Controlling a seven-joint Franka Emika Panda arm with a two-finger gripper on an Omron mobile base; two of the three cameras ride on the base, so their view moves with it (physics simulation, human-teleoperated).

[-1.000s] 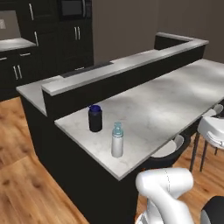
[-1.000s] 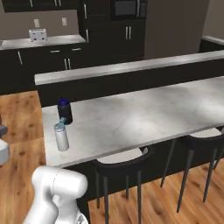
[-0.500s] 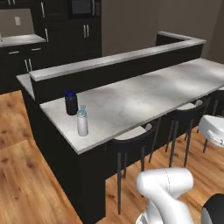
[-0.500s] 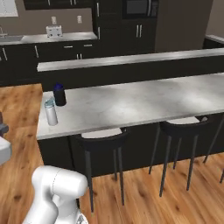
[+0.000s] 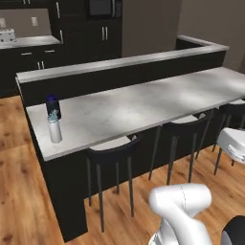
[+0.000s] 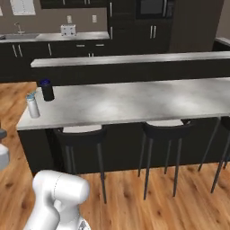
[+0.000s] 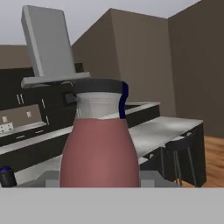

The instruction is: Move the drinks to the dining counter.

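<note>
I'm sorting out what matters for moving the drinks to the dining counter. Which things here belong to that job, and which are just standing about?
Part of the job:
- black bottle, on the dining counter
- white bottle, beside it
- red bottle, close in front of the hand camera

Just standing about:
- stools along the counter
- toaster on the far worktop
- wall oven

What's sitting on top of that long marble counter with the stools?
At the left end of the dining counter stand two drinks: a black bottle with a blue cap and, just in front of it, a slim white-grey bottle. The rear bottle's lower part is covered by the front one.
</note>
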